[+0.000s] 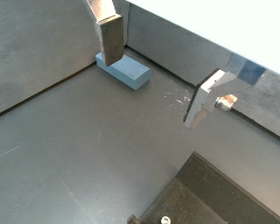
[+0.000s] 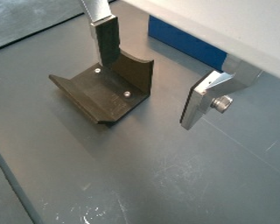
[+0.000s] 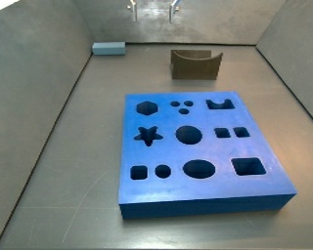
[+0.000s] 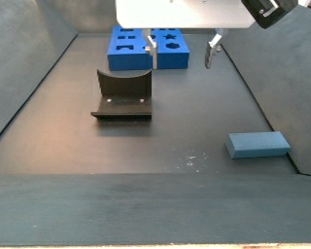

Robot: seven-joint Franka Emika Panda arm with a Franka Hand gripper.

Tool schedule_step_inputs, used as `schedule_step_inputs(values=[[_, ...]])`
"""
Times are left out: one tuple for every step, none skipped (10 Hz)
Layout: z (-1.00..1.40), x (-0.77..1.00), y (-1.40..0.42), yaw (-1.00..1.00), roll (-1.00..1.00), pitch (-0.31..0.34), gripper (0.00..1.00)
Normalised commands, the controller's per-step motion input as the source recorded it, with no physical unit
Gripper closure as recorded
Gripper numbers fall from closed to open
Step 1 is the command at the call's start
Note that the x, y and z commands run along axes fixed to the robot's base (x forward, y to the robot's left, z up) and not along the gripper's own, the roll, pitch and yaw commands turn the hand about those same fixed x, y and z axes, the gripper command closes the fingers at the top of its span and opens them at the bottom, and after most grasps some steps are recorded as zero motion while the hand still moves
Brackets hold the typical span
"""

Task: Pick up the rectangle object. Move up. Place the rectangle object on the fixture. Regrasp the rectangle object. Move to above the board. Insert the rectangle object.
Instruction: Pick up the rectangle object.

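In a side view, left to right: the fixture [image 4: 123,94] stands mid-floor, notch up to seat a block — the gripper [image 4: 182,45] hangs above the floor, fingers spread and empty — and the rectangle object [image 4: 259,144] lies flat by the wall, ungrasped.

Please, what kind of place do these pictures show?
Probably a robot test cell: grey walled floor, a large blue slab with shaped holes, a dark notched holder, a small blue-grey block; open gripper above.
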Motion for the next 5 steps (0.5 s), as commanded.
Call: schedule_step_inputs(values=[[0.0, 0.0, 0.0, 0.0, 0.01, 0.0, 0.0], [0.0, 0.0, 0.0, -0.02, 0.0, 0.0, 0.0], [0.0, 0.0, 0.0, -0.05, 0.0, 0.0, 0.0], [0.0, -0.02, 0.0, 0.0, 0.0, 0.0, 0.0], [0.0, 0.0, 0.0, -0.26, 0.03, 0.0, 0.0]])
